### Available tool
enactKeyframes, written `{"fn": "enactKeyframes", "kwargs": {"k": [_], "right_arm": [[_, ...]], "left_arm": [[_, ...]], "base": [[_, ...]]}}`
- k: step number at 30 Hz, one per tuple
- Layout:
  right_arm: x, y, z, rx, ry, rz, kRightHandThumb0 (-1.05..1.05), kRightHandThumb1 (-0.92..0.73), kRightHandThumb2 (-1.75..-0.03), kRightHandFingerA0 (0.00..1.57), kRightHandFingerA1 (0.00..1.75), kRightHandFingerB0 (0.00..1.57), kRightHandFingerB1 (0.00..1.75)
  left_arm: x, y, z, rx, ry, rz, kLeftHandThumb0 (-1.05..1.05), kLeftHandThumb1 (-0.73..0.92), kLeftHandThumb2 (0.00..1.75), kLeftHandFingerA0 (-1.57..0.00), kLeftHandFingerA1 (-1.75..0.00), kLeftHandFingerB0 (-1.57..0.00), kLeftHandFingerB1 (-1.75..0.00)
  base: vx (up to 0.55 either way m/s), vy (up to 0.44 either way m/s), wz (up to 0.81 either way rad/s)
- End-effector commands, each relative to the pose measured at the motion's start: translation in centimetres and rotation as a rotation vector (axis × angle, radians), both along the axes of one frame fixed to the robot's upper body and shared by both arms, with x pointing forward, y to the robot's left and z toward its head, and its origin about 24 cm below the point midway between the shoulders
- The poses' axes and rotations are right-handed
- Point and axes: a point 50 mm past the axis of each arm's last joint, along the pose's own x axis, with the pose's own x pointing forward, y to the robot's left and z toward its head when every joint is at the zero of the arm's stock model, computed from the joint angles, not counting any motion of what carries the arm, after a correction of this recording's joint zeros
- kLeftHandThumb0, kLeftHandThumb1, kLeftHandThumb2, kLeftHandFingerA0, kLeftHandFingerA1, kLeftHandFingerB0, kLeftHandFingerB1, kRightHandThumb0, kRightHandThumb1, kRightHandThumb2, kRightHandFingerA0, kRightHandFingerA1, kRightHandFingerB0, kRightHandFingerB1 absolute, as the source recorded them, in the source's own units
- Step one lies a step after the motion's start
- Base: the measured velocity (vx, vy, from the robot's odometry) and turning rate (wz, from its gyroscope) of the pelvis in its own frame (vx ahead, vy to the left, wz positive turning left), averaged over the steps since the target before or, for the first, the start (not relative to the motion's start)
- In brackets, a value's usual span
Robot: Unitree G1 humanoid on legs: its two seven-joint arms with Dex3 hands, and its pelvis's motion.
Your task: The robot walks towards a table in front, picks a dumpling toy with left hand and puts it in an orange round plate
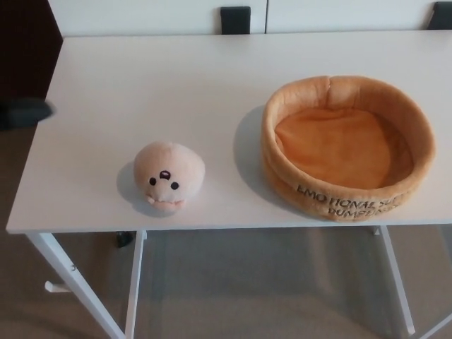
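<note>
The orange round plate (347, 147), a soft plush ring with black lettering on its front wall, holds nothing. To its left, well apart from it, the dumpling toy (169, 176) sits upside down on the white surface (162, 85), near the front edge, face toward the camera. Further left of the toy, a blurred dark tip of the left robot hand (25, 112) shows at the picture's edge; whether its fingers are spread or closed cannot be told. Behind the surface stand white cabinet fronts (141, 15) with two dark handles (235, 20); grey floor (261, 282) lies below.
</note>
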Motion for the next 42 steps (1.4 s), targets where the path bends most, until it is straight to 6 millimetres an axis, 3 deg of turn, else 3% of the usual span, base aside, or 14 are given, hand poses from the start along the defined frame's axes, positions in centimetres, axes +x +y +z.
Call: {"fn": "enactKeyframes", "kwargs": {"k": [1, 7, 8, 18, 19, 20, 22, 23, 28, 30, 37, 38, 40, 42], "right_arm": [[-0.9, -0.4, 0.2, -0.007, 0.011, 0.002, -0.43, -0.62, -0.86, 0.59, 0.59, 0.36, 0.47], [-1.0, -0.3, 0.1, -0.015, 0.021, -0.006, -0.43, -0.61, -0.84, 0.60, 0.63, 0.34, 0.46], [-1.0, -0.3, 0.0, -0.018, 0.026, -0.002, -0.35, -0.71, -0.61, 0.64, 0.51, 0.37, 0.33], [-1.2, -0.3, 0.0, -0.025, 0.043, 0.023, -0.43, -0.61, -0.85, 0.60, 0.62, 0.36, 0.48], [-1.2, -0.3, 0.0, -0.026, 0.044, 0.018, -0.36, -0.70, -0.61, 0.67, 0.54, 0.40, 0.34], [-1.3, -0.2, 0.0, -0.027, 0.044, 0.008, -0.42, -0.62, -0.85, 0.61, 0.62, 0.37, 0.47], [-1.3, -0.2, -0.1, -0.032, 0.045, 0.003, -0.35, -0.74, -0.62, 0.66, 0.55, 0.44, 0.35], [-1.3, -0.1, -0.1, -0.035, 0.047, 0.016, -0.43, -0.63, -0.87, 0.59, 0.60, 0.38, 0.48], [-1.2, -0.2, 0.0, -0.029, 0.048, 0.026, -0.42, -0.63, -0.86, 0.59, 0.62, 0.37, 0.48], [-1.2, -0.2, -0.1, -0.029, 0.046, 0.014, -0.42, -0.63, -0.86, 0.59, 0.60, 0.38, 0.48], [-0.7, 0.0, -0.1, -0.024, 0.033, 0.011, -0.32, -0.75, -0.63, 0.63, 0.47, 0.44, 0.36], [-0.6, 0.0, -0.1, -0.023, 0.037, 0.021, -0.40, -0.65, -0.88, 0.57, 0.59, 0.39, 0.49], [-0.5, 0.1, -0.1, -0.023, 0.034, 0.012, -0.40, -0.65, -0.86, 0.57, 0.58, 0.38, 0.48], [-0.5, 0.1, -0.2, -0.034, 0.031, 0.022, -0.34, -0.76, -0.63, 0.64, 0.47, 0.45, 0.36]], "left_arm": [[4.6, -4.2, -3.0, 0.339, 0.372, 0.158, -0.60, 0.40, 0.76, 0.00, 0.00, 0.00, -0.09], [6.0, -4.7, -5.5, 0.324, 0.462, 0.191, -0.63, 0.41, 0.78, 0.00, 0.00, 0.00, -0.08], [6.4, -4.7, -6.2, 0.333, 0.488, 0.206, -0.68, 0.43, 0.79, 0.00, 0.00, 0.00, -0.06], [6.9, -4.4, -10.2, 0.340, 0.670, 0.258, -0.71, 0.43, 0.82, 0.00, 0.00, 0.00, -0.03], [6.9, -4.5, -10.4, 0.341, 0.684, 0.269, -0.70, 0.42, 0.82, 0.00, 0.00, 0.00, -0.04], [7.0, -4.5, -10.5, 0.340, 0.702, 0.283, -0.68, 0.41, 0.81, 0.00, 0.00, 0.00, -0.06], [7.1, -4.7, -10.6, 0.348, 0.725, 0.302, -0.69, 0.41, 0.81, 0.00, 0.00, 0.00, -0.05], [7.1, -4.8, -10.7, 0.356, 0.729, 0.310, -0.69, 0.41, 0.82, 0.00, 0.00, 0.00, -0.05], [7.1, -5.3, -11.4, 0.374, 0.711, 0.319, -0.79, 0.43, 0.87, 0.00, 0.00, 0.00, -0.03], [7.1, -5.4, -11.6, 0.374, 0.705, 0.321, -0.95, 0.45, 0.68, 0.00, 0.00, 0.00, -0.04], [7.8, -6.1, -11.9, 0.360, 0.706, 0.321, -0.54, 0.34, 0.52, 0.00, 0.00, 0.00, 0.00], [7.8, -6.2, -12.0, 0.367, 0.698, 0.317, -0.53, 0.33, 0.51, 0.00, 0.00, 0.00, 0.00], [7.8, -6.4, -12.2, 0.373, 0.691, 0.317, -0.52, 0.33, 0.51, 0.00, 0.00, 0.00, 0.00], [7.7, -6.7, -12.7, 0.372, 0.674, 0.302, -0.39, 0.34, 0.54, 0.00, 0.00, 0.00, 0.00]], "base": [[0.00, 0.000, 0.00], [0.00, 0.000, 0.00], [0.00, 0.000, 0.00], [0.00, 0.000, 0.00], [0.00, 0.000, 0.00], [0.00, 0.000, 0.00], [0.00, 0.000, 0.00], [0.00, 0.000, 0.00], [0.00, 0.000, 0.00], [0.00, 0.000, 0.00], [0.00, 0.000, 0.00], [0.00, 0.000, 0.00], [0.00, 0.000, 0.00], [0.00, 0.000, 0.00]]}}
